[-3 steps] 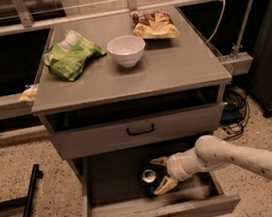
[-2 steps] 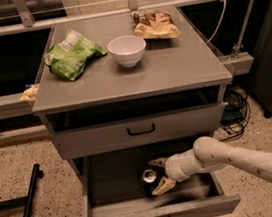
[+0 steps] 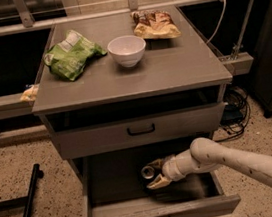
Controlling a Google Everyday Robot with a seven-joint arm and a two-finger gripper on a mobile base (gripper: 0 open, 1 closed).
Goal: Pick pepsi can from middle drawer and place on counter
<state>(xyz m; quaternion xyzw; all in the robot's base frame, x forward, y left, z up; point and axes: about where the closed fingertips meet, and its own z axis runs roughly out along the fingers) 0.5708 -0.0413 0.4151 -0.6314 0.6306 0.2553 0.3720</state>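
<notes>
Edging left since a second ago, the gripper (image 3: pixel 151 175) now brackets the can (image 3: pixel 147 171) in the open drawer (image 3: pixel 156 213), jaws wide on either side. Reach done; grasp, lift and placement on the tabletop (image 3: pixel 180 61) remain.

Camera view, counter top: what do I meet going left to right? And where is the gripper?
Green snack bag → white bowl → brown snack bag, all on the counter. The gripper is lower down, inside the open middle drawer, at the pepsi can.
</notes>
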